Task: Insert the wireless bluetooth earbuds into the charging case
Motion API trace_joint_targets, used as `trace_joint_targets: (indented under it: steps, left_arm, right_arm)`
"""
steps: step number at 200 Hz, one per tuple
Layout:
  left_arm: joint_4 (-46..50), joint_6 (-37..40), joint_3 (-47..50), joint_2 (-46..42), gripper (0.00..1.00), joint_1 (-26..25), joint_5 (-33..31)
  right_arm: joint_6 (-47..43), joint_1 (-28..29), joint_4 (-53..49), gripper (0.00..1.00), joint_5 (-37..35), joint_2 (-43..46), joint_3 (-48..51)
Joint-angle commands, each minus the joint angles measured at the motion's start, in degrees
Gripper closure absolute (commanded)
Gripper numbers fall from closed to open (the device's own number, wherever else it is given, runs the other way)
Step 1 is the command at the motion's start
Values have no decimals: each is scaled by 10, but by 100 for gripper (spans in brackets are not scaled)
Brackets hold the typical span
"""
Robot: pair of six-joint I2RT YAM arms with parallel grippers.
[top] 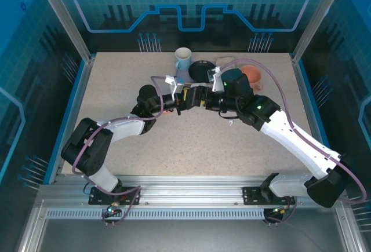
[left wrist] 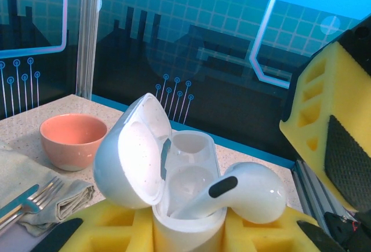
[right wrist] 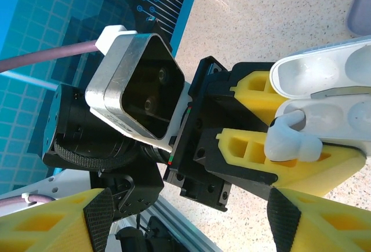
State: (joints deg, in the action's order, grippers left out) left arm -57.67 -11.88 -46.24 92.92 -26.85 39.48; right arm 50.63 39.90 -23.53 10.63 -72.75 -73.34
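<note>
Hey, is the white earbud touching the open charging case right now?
Touching. The left wrist view shows the earbud lying across the mouth of the case, its stem dipping into a socket and its head resting on the rim.

Glossy white plastic charging case point(left wrist: 139, 159)

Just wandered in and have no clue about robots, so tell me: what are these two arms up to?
The left gripper is clamped on a small white charging case with its lid flipped open. One white earbud lies tilted in the case, stem down in a socket and its head sticking out over the rim, so it is not seated yet. The right gripper faces the case with its fingers open, holding nothing.
</note>
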Motion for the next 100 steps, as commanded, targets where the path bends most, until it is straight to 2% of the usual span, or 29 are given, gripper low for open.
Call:
trace_joint_targets:
  steps: [1,100]
  left_arm:
    - [-11,13,-6,-12,100,-4,14]
    - [-8,13,-3,-17,100,-5,22]
  right_arm:
    - [3,8,4,26,10,-9,-9]
    - [-7,-6,21,27,-4,-32,-20]
